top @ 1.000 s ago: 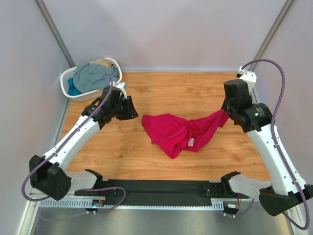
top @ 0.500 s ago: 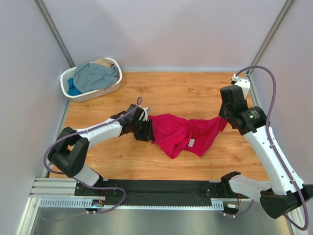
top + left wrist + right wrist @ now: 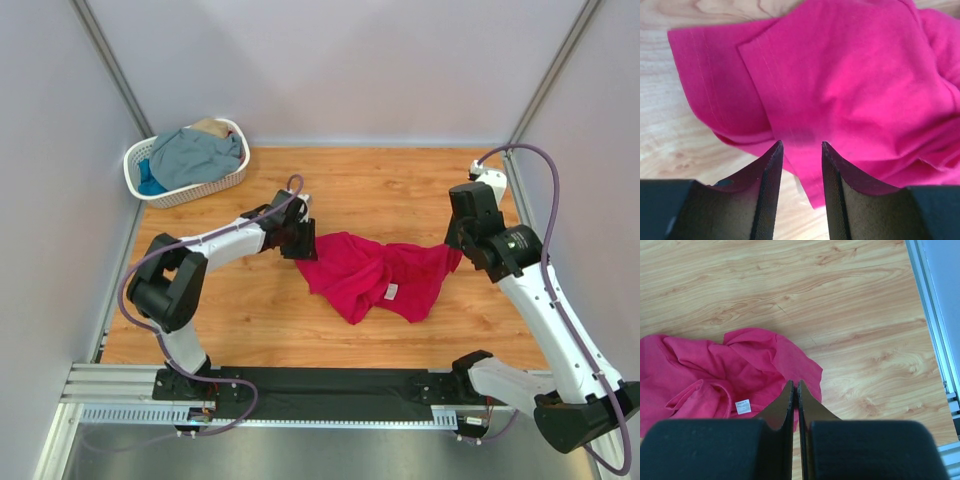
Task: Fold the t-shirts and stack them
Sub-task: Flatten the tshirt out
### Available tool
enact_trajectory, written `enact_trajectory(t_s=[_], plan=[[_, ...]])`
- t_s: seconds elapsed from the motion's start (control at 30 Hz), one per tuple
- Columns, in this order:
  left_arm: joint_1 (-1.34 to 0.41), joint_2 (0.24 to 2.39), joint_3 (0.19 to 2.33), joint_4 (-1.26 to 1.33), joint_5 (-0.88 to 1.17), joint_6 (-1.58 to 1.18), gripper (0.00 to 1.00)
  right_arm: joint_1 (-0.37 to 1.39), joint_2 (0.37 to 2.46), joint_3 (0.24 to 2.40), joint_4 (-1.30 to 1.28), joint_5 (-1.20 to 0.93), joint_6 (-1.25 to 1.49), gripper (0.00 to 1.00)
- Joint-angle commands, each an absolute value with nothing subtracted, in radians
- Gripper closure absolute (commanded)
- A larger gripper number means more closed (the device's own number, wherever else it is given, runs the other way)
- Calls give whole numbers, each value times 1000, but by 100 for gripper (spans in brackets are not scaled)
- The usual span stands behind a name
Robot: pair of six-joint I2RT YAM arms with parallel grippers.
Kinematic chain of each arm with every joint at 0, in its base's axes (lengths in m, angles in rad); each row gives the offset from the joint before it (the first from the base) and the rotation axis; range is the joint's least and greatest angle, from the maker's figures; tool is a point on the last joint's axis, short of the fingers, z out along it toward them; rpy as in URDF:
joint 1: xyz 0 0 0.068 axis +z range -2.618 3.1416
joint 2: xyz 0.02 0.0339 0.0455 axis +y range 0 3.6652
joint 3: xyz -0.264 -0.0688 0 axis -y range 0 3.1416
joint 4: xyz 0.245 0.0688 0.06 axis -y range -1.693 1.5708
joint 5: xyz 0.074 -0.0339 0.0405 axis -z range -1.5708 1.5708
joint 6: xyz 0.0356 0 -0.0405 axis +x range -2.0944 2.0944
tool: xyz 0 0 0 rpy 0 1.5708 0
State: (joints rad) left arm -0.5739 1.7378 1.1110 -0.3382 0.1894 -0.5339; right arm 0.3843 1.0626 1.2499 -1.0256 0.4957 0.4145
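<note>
The crimson-pink t-shirt lies crumpled on the wooden table, a white label facing up. My left gripper is open at the shirt's left edge. In the left wrist view its jaws stand apart just over the cloth, holding nothing. My right gripper is shut on the shirt's right corner, which rises slightly toward it. In the right wrist view the fingers are pressed together over the pink cloth. The grey-blue t-shirt, a bright blue one and a tan one lie in the basket.
The white lattice basket stands at the table's far left corner. A metal rail runs along the table's right edge. A black rail with both arm bases lines the near edge.
My left arm swung from beside the basket down to the pink shirt's left edge. My right gripper shifted slightly, and the shirt's held right side sank and spread.
</note>
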Motion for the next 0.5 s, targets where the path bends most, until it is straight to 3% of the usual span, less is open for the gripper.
enact_trajectory(t_s=[0.0, 0.47], plan=[[-569, 1775, 1176, -374, 155, -477, 56, 383, 1045, 1249, -982, 486, 390, 100], [-569, 1830, 1201, -394, 143, -463, 55, 383, 1051, 1243, -976, 477, 390, 100]])
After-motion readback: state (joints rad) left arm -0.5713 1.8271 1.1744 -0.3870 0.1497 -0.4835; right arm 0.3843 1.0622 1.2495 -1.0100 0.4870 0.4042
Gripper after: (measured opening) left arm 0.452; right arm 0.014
